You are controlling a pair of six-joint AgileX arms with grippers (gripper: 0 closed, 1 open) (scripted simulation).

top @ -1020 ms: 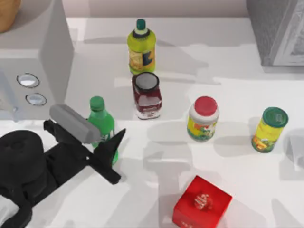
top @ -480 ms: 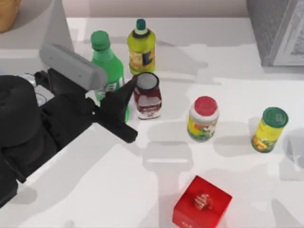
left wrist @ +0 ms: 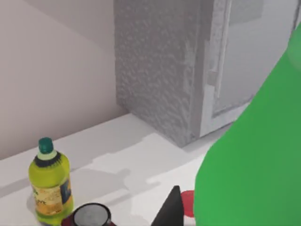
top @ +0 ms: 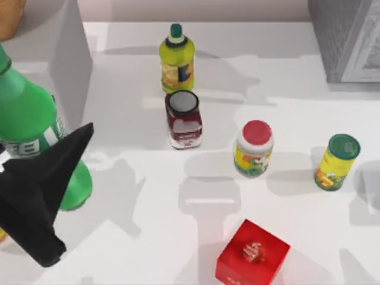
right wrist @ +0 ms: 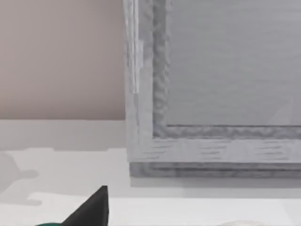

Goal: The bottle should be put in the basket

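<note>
Left tool (top: 44,178) was clamped on the bottle (top: 27,119), which had risen off the tabletop (top: 178,208) since a second ago, now high at left near the basket (top: 9,15). Transport underway.

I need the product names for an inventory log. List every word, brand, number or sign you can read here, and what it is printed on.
No text can be read in these views.
Green bottle, held by the left gripper: white-and-green label, print blurred.
Yellow-green bottle: label blurred.
Dark red jar: label blurred.
Red-lidded jar: label blurred.
Green-lidded can: label blurred.
Red box: pale emblem, no legible letters.
</note>
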